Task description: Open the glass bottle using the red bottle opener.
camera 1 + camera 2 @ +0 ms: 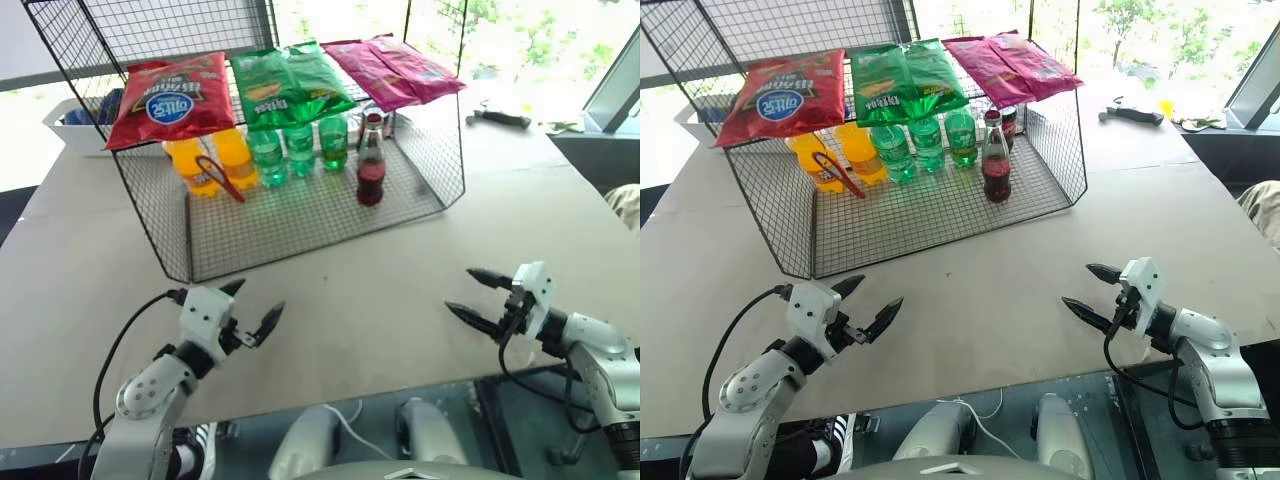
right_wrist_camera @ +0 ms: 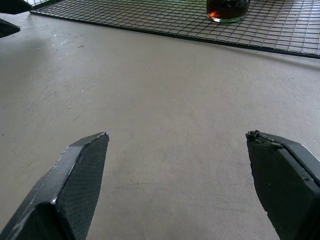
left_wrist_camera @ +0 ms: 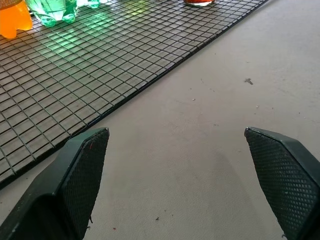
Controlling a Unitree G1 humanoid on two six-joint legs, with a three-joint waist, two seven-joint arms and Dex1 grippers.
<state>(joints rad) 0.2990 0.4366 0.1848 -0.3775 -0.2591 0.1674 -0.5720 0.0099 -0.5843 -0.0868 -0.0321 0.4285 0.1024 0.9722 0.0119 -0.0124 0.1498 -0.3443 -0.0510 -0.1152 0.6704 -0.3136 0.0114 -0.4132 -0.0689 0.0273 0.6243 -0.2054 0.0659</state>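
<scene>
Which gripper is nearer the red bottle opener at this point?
Left. The left gripper hangs open over the table in front of the wire rack, roughly below the red bottle opener leaning by the orange bottles. The right gripper, also open, sits far across to the right.

The wide beige table (image 1: 330, 300) carries a black wire-mesh rack (image 1: 300, 215) at its middle. Behind the rack's left corner sits a white plastic bin (image 1: 75, 130); behind its right corner lies a dark-handled tool (image 1: 498, 118), perhaps a hammer.
</scene>
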